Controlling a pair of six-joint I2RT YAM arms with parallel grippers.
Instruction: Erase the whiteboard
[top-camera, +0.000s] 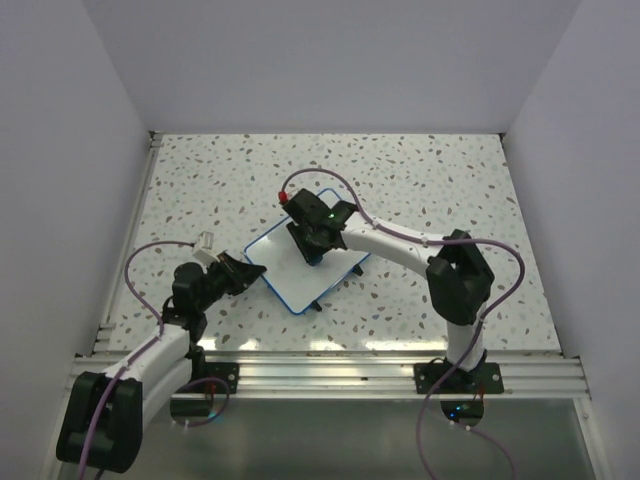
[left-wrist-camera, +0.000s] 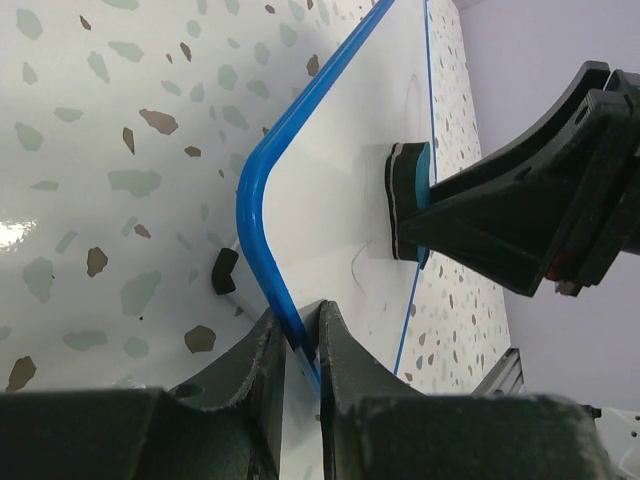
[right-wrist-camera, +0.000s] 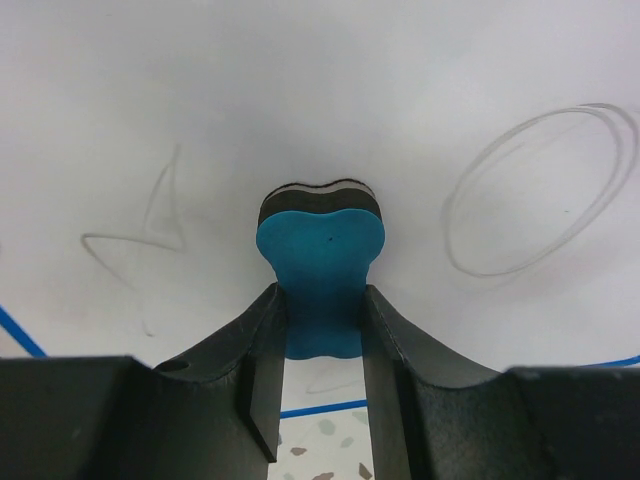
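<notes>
While the whiteboard (top-camera: 285, 278) lay mid-way across the bench (top-camera: 450, 180), the left fingers (left-wrist-camera: 345, 370) pinched its corner rim (left-wrist-camera: 250, 190) and the right fingers (right-wrist-camera: 250, 360) clamped the eraser (right-wrist-camera: 320, 250) against it. A faint scribble (right-wrist-camera: 150, 225) and an oval (right-wrist-camera: 540, 195) flanked the eraser, so wiping seemed largely undone.

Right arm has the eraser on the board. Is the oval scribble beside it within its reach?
Probably yes. The eraser in the right claw rests on the whiteboard, and bare board alone lies between it and the oval scribble; the left claw grips the rim elsewhere.
</notes>
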